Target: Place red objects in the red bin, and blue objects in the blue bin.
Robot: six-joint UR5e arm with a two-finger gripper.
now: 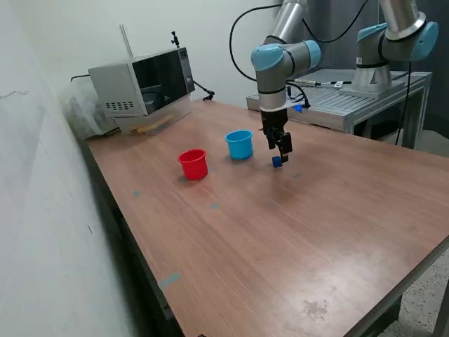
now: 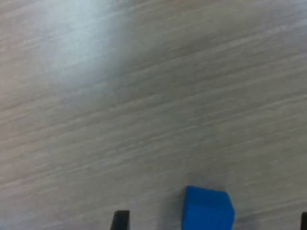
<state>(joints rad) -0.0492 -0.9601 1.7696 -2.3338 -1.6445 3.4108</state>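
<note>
One small dark blue cube lies on the wooden table, just to the exterior view's right of the light blue cup, the blue bin. The red cup, the red bin, stands further to the exterior view's left. My gripper hangs just above the cube, pointing down. In the wrist view the blue cube sits between the two dark fingertips of the gripper, which is open and not touching it. No red objects show in the wrist view.
A microwave stands at the table's far corner near the wall. A second robot arm is mounted on a metal bench behind the table. The table's edges run along the exterior view's left and front.
</note>
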